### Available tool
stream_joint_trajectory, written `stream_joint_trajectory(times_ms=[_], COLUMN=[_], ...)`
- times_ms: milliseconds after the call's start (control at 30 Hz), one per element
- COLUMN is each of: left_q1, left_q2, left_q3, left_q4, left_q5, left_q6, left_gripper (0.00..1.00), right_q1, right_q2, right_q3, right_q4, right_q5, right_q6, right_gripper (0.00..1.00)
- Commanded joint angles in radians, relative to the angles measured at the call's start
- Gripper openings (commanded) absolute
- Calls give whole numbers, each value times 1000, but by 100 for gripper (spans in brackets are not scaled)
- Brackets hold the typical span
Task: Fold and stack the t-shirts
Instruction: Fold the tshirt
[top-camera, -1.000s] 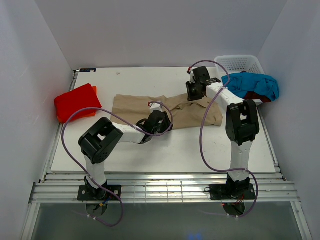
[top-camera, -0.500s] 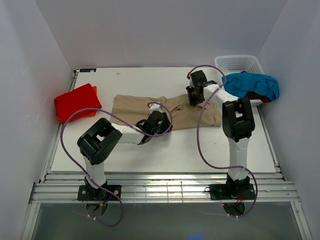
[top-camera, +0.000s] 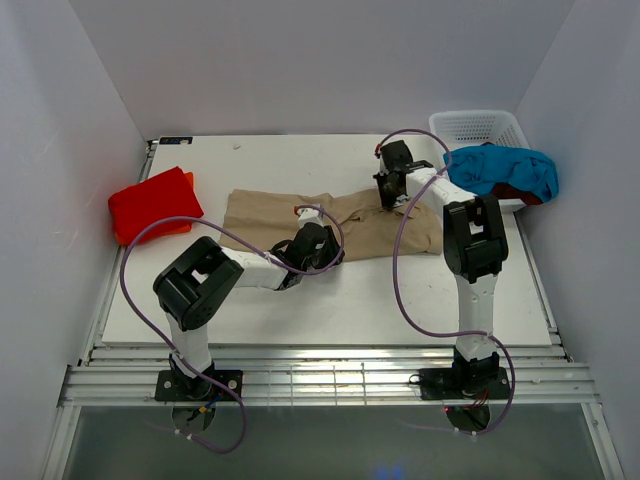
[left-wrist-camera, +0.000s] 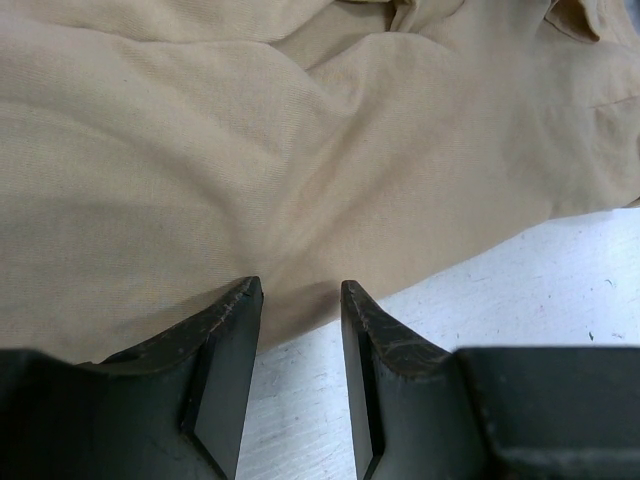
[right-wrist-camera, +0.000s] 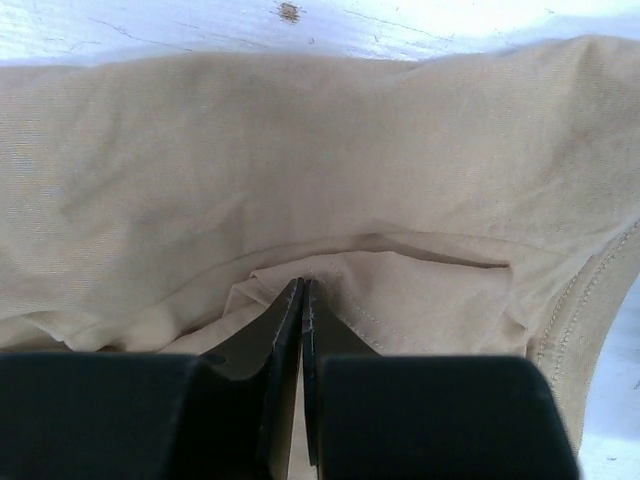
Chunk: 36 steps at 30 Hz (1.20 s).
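Right gripper (right-wrist-camera: 301, 288) pinches the tan shirt (top-camera: 262, 212) right of frame centre; left gripper (left-wrist-camera: 300, 290) sits released at its lower hem, so we can fold.

I see the tan t-shirt (top-camera: 330, 222) spread out, rumpled, across the middle of the counter (top-camera: 300, 160). The bright red t-shirt (top-camera: 152, 203) lies folded at the left edge, over an orange layer (top-camera: 188, 180). At far right, the turquoise t-shirt (top-camera: 500, 170) is heaped over the dark red t-shirt (top-camera: 510, 193).

R arm (top-camera: 426, 183) swung in & down onto tan t-shirt (top-camera: 265, 212) far edge, jaws pinching cloth
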Motion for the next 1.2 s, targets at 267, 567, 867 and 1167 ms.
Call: stream_joint_trajectory(times_ms=[267,567,867,1167], left_q1=[-6,-6,-7,-7], left_q2=[-22,-13,-10,-11], left_q3=[-35,-37,-38,-41], left_q4=[-85,-82,-80,-79], left_q5=[-7,1,-1,-5], left_q6=[-6,-18,-18,-15], left_gripper=[49,49,49,49], right_q1=[-2,-1,-2,-2], right_q2=[-16,-11,-2,13], right_q3=[46,32,4,-2], right_q4=[0,-24,-11,-14], right_q5=[3,-48,-94,-75], right_q6=[-27,-32,-32,-32], right_gripper=[8,33,41,19])
